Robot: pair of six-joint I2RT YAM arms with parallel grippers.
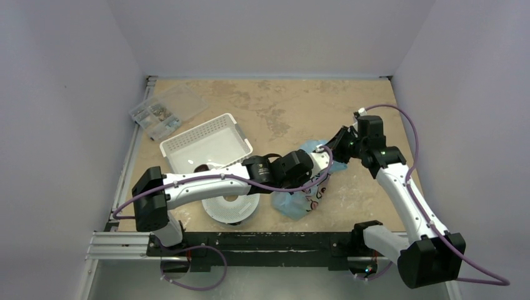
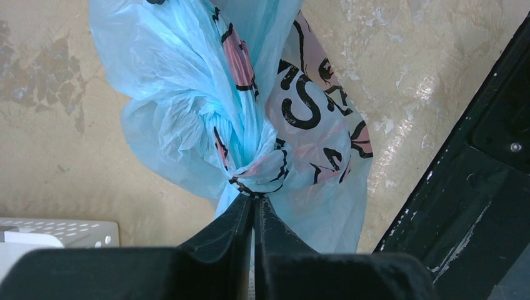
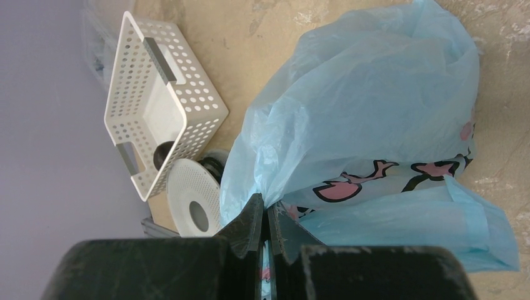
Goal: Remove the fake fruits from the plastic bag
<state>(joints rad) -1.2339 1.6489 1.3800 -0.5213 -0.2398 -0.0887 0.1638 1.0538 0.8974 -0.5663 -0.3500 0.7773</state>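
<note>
Left claw (image 2: 253, 209): closed, pinching the twisted neck of the bag (image 2: 187, 119).
Right claw (image 3: 265, 219): closed on a fold of the same bag.
Bag: on the tabletop (image 1: 281, 106), right of the middle, toward the near edge, held by both claws.
Neighbours: white basket (image 1: 206, 145) left of the middle; holed white disc (image 1: 234, 209) at the near edge, just beside the bag.
Progress: early, I judge. The bag looks bunched shut, no fruits lie out in plain sight, and opening and emptying remain.
Hidden: fruits unseen behind crinkled plastic; a dark lump (image 1: 201, 167) in the basket is too small to name.
</note>
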